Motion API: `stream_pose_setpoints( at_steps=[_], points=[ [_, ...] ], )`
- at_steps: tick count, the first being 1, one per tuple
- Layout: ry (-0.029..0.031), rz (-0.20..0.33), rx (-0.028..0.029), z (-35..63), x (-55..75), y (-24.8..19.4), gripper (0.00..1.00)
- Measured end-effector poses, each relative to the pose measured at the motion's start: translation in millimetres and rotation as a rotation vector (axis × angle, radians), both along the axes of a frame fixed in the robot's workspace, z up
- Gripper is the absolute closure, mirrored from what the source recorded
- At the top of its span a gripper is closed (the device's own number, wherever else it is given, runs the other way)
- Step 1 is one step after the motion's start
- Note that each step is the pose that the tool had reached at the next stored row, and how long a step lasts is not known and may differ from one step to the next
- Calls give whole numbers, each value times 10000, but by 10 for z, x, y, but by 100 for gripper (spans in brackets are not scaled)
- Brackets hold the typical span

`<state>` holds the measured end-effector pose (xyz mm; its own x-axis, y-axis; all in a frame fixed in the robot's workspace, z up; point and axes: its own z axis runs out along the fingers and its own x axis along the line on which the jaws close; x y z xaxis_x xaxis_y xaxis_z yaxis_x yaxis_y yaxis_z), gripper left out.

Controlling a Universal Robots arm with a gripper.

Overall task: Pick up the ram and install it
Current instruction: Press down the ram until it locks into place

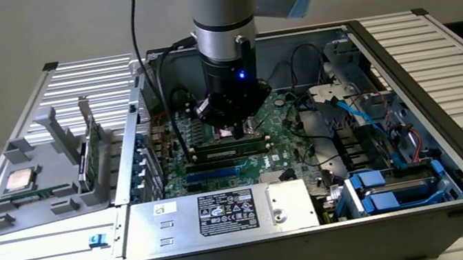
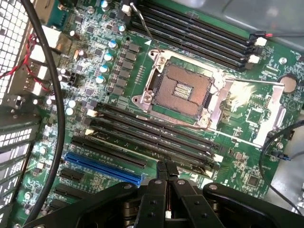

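The ram (image 1: 30, 199), a long thin green stick with dark chips, stands in a memory slot on the motherboard inside the computer case. My gripper (image 1: 236, 129) hangs inside the open case over the green motherboard, just above the ram. In the wrist view the gripper (image 2: 166, 167) is shut, its tips pressed together with nothing between them. It sits just over the row of long black memory slots (image 2: 152, 137), one of which holds the ram.
A square silver processor chip (image 1: 16, 180) and an upright expansion card (image 1: 90, 149) share a grey holder outside the case. The open processor socket (image 2: 183, 90) lies beyond the slots. A thick black cable (image 2: 53, 99) curves beside them. The power supply box (image 1: 217, 214) and case walls bound the board.
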<state>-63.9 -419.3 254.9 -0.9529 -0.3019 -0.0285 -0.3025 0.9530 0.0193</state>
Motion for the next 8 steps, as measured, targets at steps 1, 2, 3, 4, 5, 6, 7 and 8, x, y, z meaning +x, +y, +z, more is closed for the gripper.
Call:
stream_pose_setpoints(
  at_steps=[1,2,3,4,5,6,7,8],
  points=[
    [0,-167,0,0,0,0,91],
    [0,-326,-1,0,0,0,91],
    [0,-488,0,0,0,0,91],
    [0,-657,0,0,0,0,91],
    [0,-819,0,0,0,0,91],
    [0,-992,0,0,0,0,91],
    [0,-1150,0,0,0,0,91],
    [0,-1308,0,0,0,0,91]
  ],
)
